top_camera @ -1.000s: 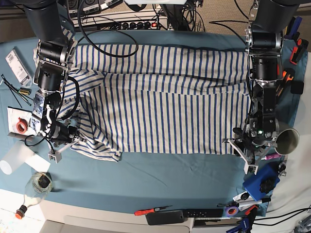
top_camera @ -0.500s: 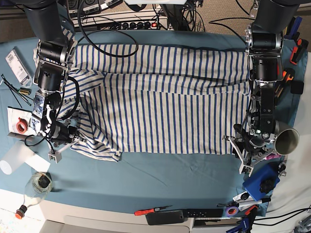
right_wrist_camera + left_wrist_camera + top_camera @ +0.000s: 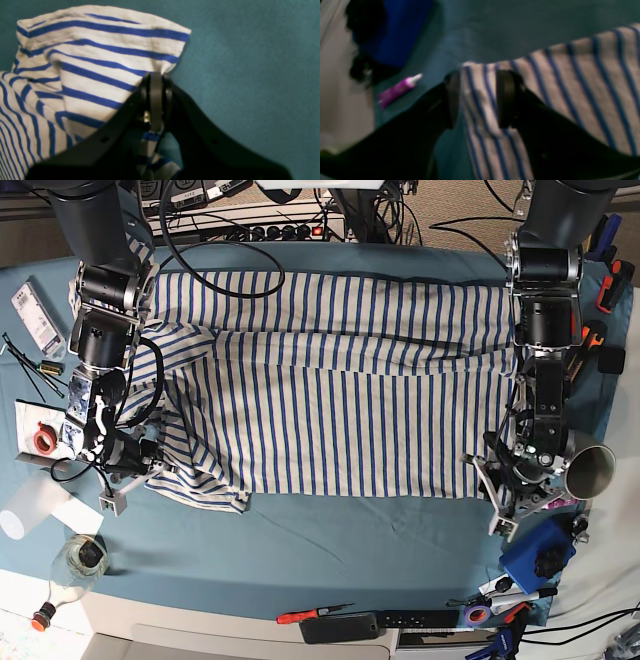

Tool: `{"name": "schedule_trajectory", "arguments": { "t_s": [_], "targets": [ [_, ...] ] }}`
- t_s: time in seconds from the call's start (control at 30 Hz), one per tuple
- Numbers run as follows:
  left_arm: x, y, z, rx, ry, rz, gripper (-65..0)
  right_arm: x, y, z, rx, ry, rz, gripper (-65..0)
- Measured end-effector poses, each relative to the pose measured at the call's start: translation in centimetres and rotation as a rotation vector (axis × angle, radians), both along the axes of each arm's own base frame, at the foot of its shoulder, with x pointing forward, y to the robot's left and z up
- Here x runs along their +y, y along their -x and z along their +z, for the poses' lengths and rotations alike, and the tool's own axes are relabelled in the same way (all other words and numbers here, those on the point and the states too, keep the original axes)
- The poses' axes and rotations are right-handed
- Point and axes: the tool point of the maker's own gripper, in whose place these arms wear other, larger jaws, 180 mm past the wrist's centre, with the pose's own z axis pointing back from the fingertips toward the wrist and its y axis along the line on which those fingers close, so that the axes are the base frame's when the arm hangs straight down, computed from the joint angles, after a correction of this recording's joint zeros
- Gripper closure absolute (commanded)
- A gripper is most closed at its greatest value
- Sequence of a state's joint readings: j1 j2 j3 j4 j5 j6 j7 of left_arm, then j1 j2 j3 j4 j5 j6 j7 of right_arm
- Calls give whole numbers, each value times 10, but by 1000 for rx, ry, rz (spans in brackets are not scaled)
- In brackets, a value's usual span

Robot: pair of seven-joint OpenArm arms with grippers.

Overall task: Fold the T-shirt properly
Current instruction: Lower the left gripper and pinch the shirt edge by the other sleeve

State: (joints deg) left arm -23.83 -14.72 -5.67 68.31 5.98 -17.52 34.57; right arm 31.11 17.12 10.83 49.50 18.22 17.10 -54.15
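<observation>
The large white cotton T-shirt with thin blue stripes [image 3: 340, 390] is spread lengthwise between the surface's side edges. One near corner is clenched in the right tool [image 3: 156, 100]; the other lies loosely between the parted jaws of the left tool [image 3: 480, 100], not pinched.

Right hand [image 3: 156, 100] clamped, left hand [image 3: 480, 100] parted.

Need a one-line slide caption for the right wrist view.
Right gripper shut on a bunched edge of the striped T-shirt above the teal table cover.
</observation>
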Motion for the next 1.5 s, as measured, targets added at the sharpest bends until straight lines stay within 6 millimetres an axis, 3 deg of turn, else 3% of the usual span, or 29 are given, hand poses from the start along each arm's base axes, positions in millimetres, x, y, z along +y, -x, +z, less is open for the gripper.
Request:
{"name": "schedule_trajectory", "arguments": {
  "t_s": [0.23,0.3,0.67,0.87,1.27,1.5],
  "targets": [
    [1,8,-35,59,-13,14,-269,0,1,0,6,-2,0,0],
    [4,6,-36,39,-20,33,-269,0,1,-1,7,-2,1,0],
    [17,0,-32,25,-47,103,-269,3,1,-1,8,-2,24,0],
    [19,-13,-16,-6,-51,112,-269,3,1,-1,8,-2,24,0],
    [20,-8,-22,8,-54,113,-269,3,2,-1,10,-2,25,0],
    [26,-7,-41,40,-40,150,-269,3,2,-1,13,-2,25,0]
  ]
}}
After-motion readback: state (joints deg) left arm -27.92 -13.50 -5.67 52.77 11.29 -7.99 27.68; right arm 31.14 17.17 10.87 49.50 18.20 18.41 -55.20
